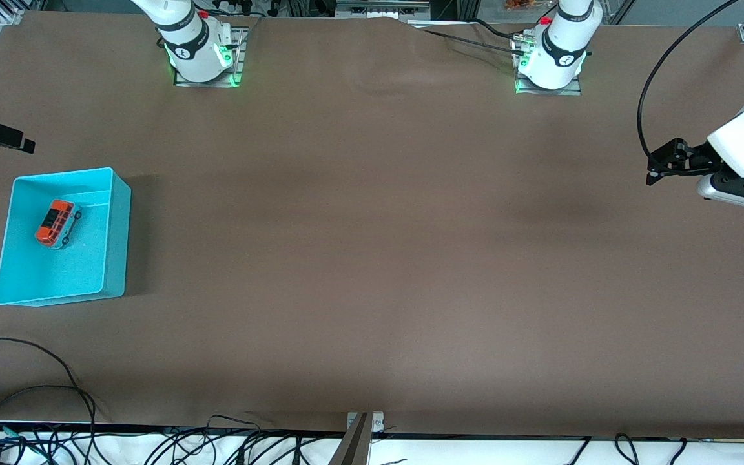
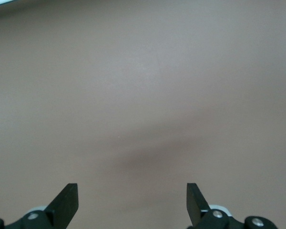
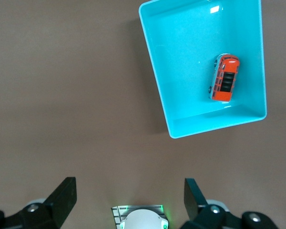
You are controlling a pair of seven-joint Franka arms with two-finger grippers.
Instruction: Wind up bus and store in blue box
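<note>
Both my pairs of jaws stand wide and hold nothing. My left gripper (image 2: pixel 132 202) hangs over bare table (image 1: pixel 372 258) at the left arm's end; my right gripper (image 3: pixel 129 198) hangs above the table beside the blue box (image 1: pixel 120 213). Inside that box the bus (image 1: pixel 57 223) rests on its wheels. Storing looks finished to me, so I judge nothing remains but to wait.

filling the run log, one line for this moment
bus: in blue box | left gripper: open, empty | right gripper: open, empty
</note>
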